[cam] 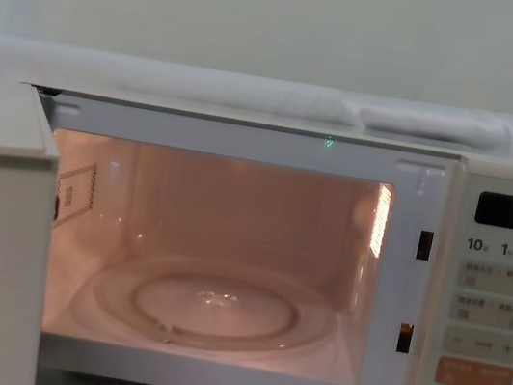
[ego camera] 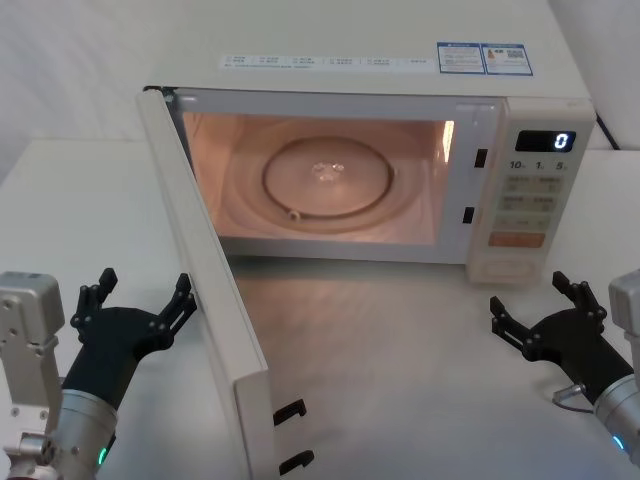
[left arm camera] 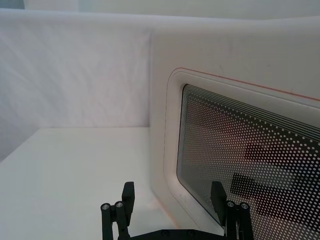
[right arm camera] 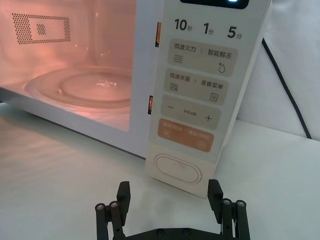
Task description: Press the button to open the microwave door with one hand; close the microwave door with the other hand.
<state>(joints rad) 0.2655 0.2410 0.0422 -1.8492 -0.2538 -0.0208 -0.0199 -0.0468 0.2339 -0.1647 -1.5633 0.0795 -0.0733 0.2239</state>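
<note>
Left tool (ego camera: 140, 298), fingers spread apart and holding nothing, is held just beside the outer face of the microwave door (ego camera: 205, 290), which stands swung wide open. Being a stiff, light hinged panel, the door is best pushed flat near its free edge, not gripped. Right tool (ego camera: 548, 308), likewise spread, is held near the button (right arm camera: 177, 169).

Both grippers were black and blocky — the left gripper (ego camera: 143, 297) and the right gripper (ego camera: 533, 301) each carried ridged fingers (right arm camera: 123, 192) pinned with small silver screws. Silver cylindrical wrists followed, the left showing a green light — and a white, boxy arm segment (ego camera: 28, 330) beside it.
</note>
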